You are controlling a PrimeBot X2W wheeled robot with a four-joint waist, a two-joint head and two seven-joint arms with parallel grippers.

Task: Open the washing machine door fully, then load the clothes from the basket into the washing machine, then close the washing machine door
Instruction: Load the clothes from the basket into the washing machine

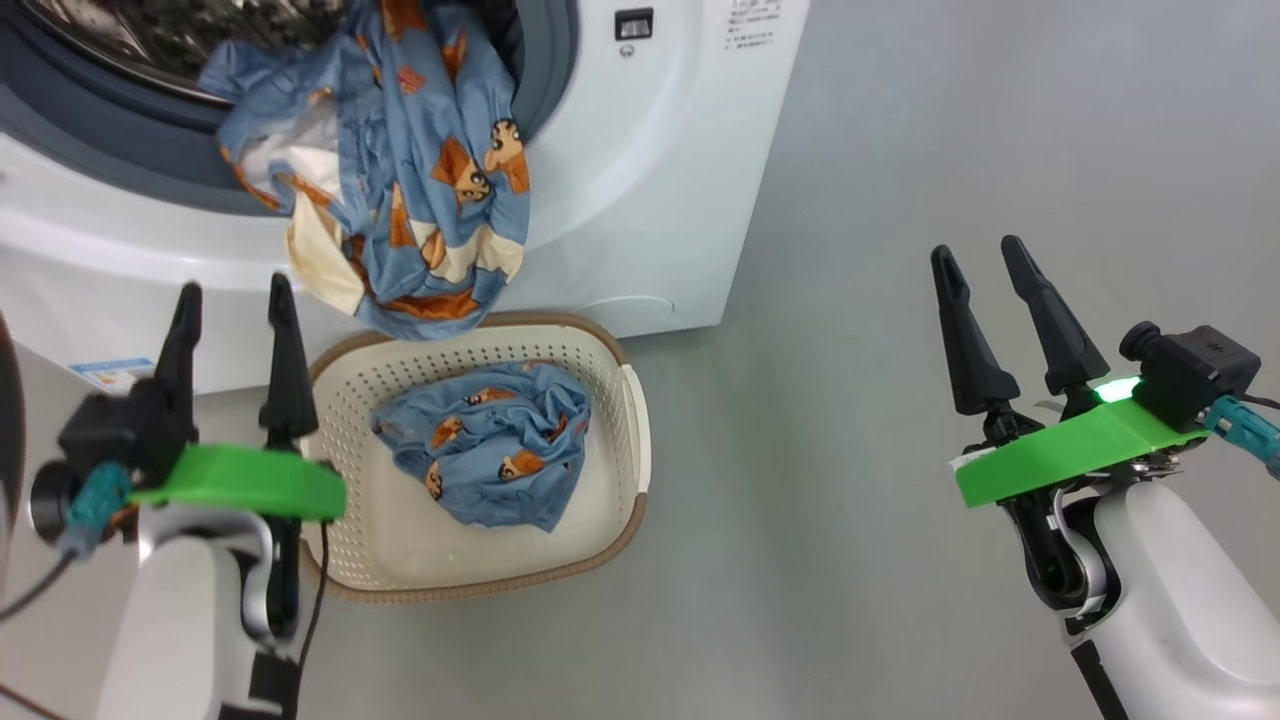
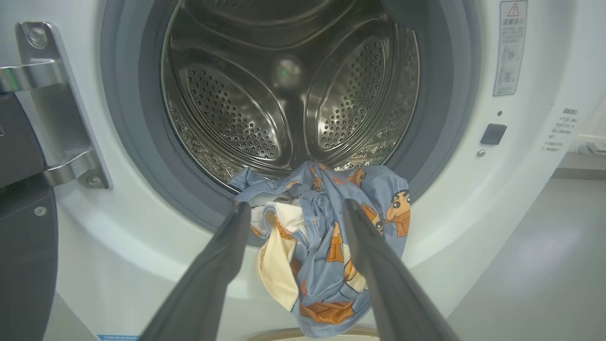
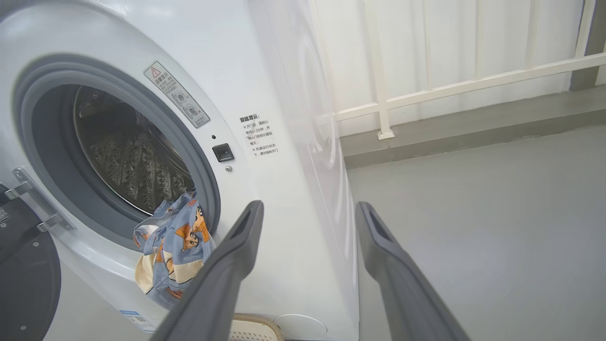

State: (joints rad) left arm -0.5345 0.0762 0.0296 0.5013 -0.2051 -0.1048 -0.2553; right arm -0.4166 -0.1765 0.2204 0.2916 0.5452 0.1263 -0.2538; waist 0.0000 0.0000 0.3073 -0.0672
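**Garment draped over the washer's lip, both grippers empty**

Farthest left, the washing machine door [image 2: 21, 265] stands open on its metal hinge [image 2: 61, 118], its dark panel clear of the mouth. Next to it, the left gripper [image 1: 234, 288] hovers in front of the washing machine [image 1: 650, 180]. Its two dark fingers [image 2: 213, 270] are spread wide with nothing between them. In the head view the right finger crosses the basket's left rim, and the left wrist view has both fingers pointing at the lower edge of the mouth.

One bundle of the clothes [image 1: 420, 180] lies over that lower edge, across the grey rubber ring [image 2: 137, 142]. It is light blue fabric with orange-brown cartoon figures, and a cream piece shows on its left side. Its upper part rests just inside the perforated steel drum [image 2: 236, 104], and most of it hangs down the white front. Its lowest fold is above the basket's back rim; I cannot tell whether the two touch.

The basket [image 1: 610, 480] sits on the grey floor [image 1: 900, 150], its back edge close to the machine's front. A second blue printed garment [image 1: 490, 445] lies crumpled in the middle of its bottom, with bare plastic showing along the front edge.

Well to the right, over bare floor past the machine's right front corner, the right gripper [image 1: 977, 248] hangs with its fingers apart and empty. A green light [image 1: 1115, 390] glows at their base.
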